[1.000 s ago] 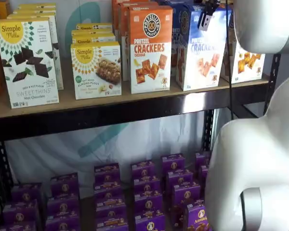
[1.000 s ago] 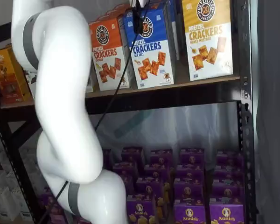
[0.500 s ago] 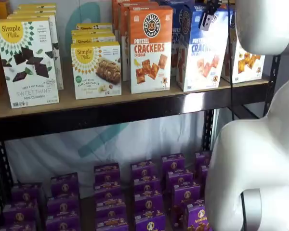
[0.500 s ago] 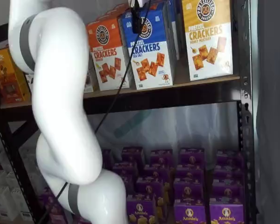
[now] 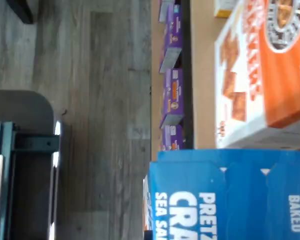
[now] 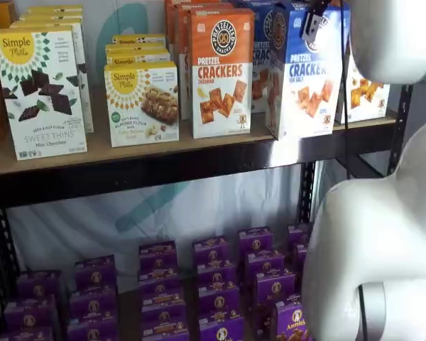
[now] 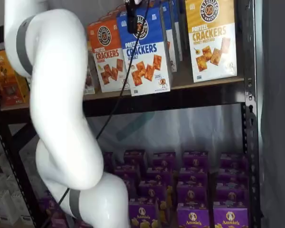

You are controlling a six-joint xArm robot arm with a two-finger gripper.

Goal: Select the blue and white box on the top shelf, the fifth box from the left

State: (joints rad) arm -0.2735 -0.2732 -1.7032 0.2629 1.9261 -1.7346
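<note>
The blue and white box (image 6: 302, 78) has a blue top, a white lower half and "CRACKERS" lettering. It stands tilted at the front edge of the top shelf (image 6: 149, 153), forward of its row. In both shelf views my gripper (image 6: 314, 21) is at its upper edge, black fingers (image 7: 132, 19) closed on the box (image 7: 145, 52). The wrist view shows the box's blue top (image 5: 230, 195) close below the camera, beside the orange Cheddar box (image 5: 270, 65).
An orange Cheddar box (image 6: 222, 71) stands left of the held box and a yellow-topped box (image 7: 211, 38) right of it. Simple Mills boxes (image 6: 39, 89) fill the shelf's left. Small purple boxes (image 6: 213, 284) fill the lower level. My white arm (image 7: 57, 104) stands before the shelves.
The blue and white box has come forward out of its row to the shelf's front edge and tilted, moving with the gripper. The other boxes have not moved.
</note>
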